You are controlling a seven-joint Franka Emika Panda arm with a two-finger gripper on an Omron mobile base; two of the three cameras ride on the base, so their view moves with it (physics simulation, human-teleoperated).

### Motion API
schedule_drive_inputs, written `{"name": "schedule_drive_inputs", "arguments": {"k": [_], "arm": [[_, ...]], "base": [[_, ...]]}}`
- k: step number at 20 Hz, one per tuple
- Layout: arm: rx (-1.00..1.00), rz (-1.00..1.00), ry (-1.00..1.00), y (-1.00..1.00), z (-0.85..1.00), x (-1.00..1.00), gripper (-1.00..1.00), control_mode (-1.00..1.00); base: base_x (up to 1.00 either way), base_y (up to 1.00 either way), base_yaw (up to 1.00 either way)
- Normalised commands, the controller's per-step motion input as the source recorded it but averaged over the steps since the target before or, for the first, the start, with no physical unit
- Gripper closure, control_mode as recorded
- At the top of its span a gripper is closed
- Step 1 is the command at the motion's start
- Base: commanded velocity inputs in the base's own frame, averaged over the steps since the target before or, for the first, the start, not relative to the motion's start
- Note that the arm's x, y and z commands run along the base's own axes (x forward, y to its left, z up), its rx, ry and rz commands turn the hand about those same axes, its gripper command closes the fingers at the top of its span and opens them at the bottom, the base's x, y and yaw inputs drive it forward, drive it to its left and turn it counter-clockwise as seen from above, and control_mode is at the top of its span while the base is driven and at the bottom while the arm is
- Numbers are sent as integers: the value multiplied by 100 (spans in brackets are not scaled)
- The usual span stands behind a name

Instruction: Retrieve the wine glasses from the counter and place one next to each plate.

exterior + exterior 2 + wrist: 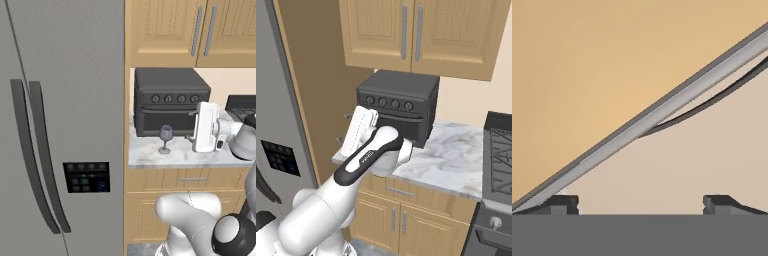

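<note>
One clear stemmed wine glass (165,139) stands upright on the marbled counter (150,153) in front of the black toaster oven. My gripper (191,125) hovers over the counter to the right of the glass, apart from it, its fingers pointing left. In the right base view the gripper (342,128) points at the wood side panel, and my arm hides the glass. The hand view shows the gripper (641,204) open, its two tips far apart with nothing between them, facing a tan panel and a beige wall. The plates are out of view.
A black toaster oven (167,100) fills the back of the counter. A tall grey fridge (60,125) stands at the left. A dark stove (501,145) borders the counter on the right. Wood cabinets (416,35) hang above.
</note>
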Motion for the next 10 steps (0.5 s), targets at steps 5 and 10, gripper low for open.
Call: {"name": "schedule_drive_inputs", "arguments": {"k": [5, 10], "arm": [[0, 0, 9, -18, -8, 4, -100, -100], [0, 0, 29, -55, -24, 21, -100, -100]], "base": [[5, -18, 0], [0, 0, 0]]}}
